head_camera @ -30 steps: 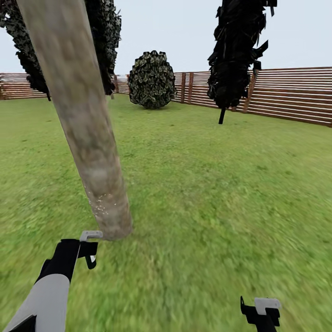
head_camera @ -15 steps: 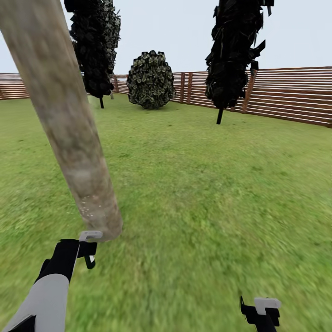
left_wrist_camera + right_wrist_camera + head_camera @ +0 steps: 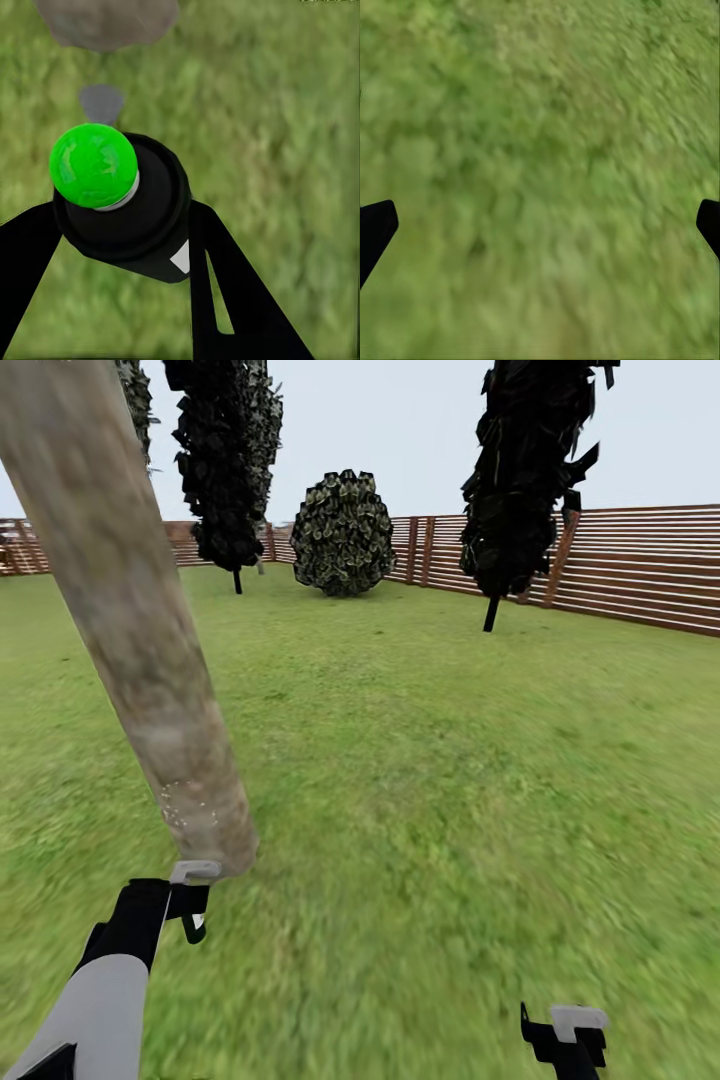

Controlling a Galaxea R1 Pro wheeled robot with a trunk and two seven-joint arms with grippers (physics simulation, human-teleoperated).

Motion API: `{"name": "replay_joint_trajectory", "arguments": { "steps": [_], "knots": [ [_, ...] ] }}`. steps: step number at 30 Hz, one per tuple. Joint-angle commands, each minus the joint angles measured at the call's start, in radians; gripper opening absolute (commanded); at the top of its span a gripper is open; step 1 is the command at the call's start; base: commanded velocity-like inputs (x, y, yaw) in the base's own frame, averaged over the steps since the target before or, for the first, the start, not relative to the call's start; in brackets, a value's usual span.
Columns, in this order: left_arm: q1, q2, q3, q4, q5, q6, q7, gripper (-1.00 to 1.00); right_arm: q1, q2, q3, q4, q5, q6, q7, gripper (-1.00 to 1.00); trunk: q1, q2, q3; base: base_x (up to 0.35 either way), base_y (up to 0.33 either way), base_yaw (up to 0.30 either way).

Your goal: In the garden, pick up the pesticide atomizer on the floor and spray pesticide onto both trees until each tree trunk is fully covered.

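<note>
A thick pale tree trunk (image 3: 150, 660) leans across the left of the head view, with whitish specks (image 3: 185, 810) near its foot. Just below that foot is the pesticide atomizer (image 3: 190, 875), held in my black and grey left gripper. In the left wrist view the atomizer (image 3: 120, 202) has a black body and a green ball top. My left gripper (image 3: 124, 221) is shut on it, and the trunk's foot (image 3: 105, 19) lies just beyond. My right gripper (image 3: 565, 1030) is low at the right. It (image 3: 544, 225) stands open over bare grass.
Grass lawn stretches ahead. A dark tree on a thin trunk (image 3: 490, 612) stands at the back right, another dark tree (image 3: 225, 460) at the back left, and a round bush (image 3: 343, 535) between them. A wooden slat fence (image 3: 640, 565) bounds the garden.
The whole picture has shifted: the near trunk slid left and the far trees and bush slid right, so the camera turned. Both arms keep their places in the view.
</note>
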Motion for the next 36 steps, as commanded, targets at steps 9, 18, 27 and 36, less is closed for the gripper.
{"name": "replay_joint_trajectory", "arguments": {
  "steps": [9, 18, 27, 36],
  "knots": [
    [-0.001, 0.0, 0.004, -0.002, -0.01, 0.002, -0.01, -1.0, 0.0, 0.0, -0.007, 0.001, 0.011, -0.002, -0.004, 1.0, 0.0, 0.0, -0.001, 0.159, -0.259, 0.269],
    [-0.001, 0.013, 0.029, -0.002, -0.012, 0.002, -0.01, -1.0, 0.0, 0.0, -0.007, 0.001, 0.011, -0.002, -0.004, 1.0, 0.0, 0.0, -0.001, 0.197, -0.232, 0.03],
    [-0.001, 0.051, 0.043, 0.0, -0.009, 0.002, -0.01, -1.0, 0.0, 0.0, -0.007, 0.001, 0.011, -0.002, -0.004, 1.0, 0.0, 0.0, -0.001, 0.19, -0.233, 0.134],
    [-0.015, 0.041, 0.034, -0.002, -0.011, 0.013, -0.018, -1.0, 0.0, 0.0, -0.007, 0.001, 0.011, -0.002, -0.004, 1.0, 0.0, 0.0, -0.001, 0.019, -0.078, 0.276]
  ]
}}
